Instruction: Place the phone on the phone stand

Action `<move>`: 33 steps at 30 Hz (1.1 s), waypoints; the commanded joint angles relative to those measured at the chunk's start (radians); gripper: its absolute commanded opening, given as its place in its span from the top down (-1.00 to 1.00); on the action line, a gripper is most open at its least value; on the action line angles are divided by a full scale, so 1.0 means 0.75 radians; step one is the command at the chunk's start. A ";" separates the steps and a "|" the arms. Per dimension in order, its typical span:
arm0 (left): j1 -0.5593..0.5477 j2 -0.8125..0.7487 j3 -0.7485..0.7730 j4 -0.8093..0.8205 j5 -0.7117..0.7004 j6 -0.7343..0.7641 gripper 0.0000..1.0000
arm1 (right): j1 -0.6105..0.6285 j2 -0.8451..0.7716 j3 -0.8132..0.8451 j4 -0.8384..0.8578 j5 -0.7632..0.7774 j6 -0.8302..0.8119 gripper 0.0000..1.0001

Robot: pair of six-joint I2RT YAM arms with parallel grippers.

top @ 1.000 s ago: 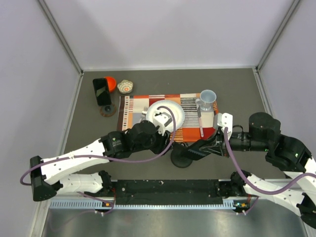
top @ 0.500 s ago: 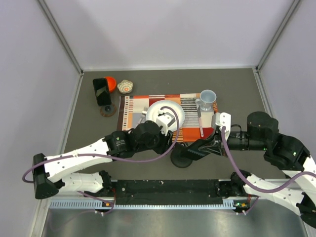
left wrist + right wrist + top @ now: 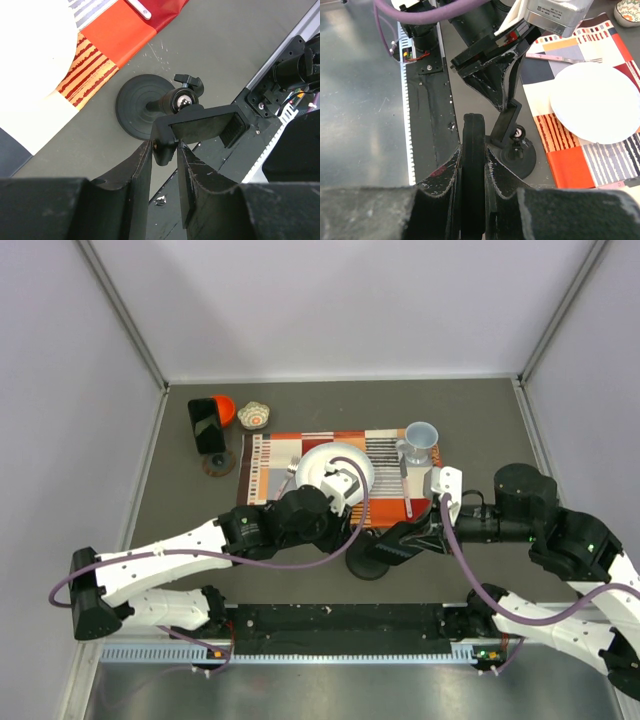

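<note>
The right gripper (image 3: pixel 472 152) was closed to a narrow gap on the phone (image 3: pixel 473 132). The phone stood edge-on between its fingers, with its rounded end reaching past the fingertips toward the black clamp post (image 3: pixel 512 130). Held this way, the phone was near the front middle of the table, just beside the post's round base. The left gripper (image 3: pixel 164 146) was pinched on one end of the post's clamp head (image 3: pixel 202 124). The phone stand (image 3: pixel 207 427) was the black clamp post at the front middle of the table, in front of the striped placemat (image 3: pixel 265 465). It was close to the phone and to both grippers.
</note>
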 commanded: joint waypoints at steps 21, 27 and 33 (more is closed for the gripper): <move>-0.006 -0.043 -0.018 0.097 0.217 0.366 1.00 | 0.026 0.305 0.058 0.302 -0.416 -0.255 1.00; -0.004 -0.067 -0.053 0.115 0.326 0.454 1.00 | 0.061 0.311 -0.085 0.513 -0.447 -0.294 1.00; -0.006 -0.080 -0.075 0.146 0.352 0.493 1.00 | 0.063 0.299 -0.171 0.611 -0.457 -0.318 1.00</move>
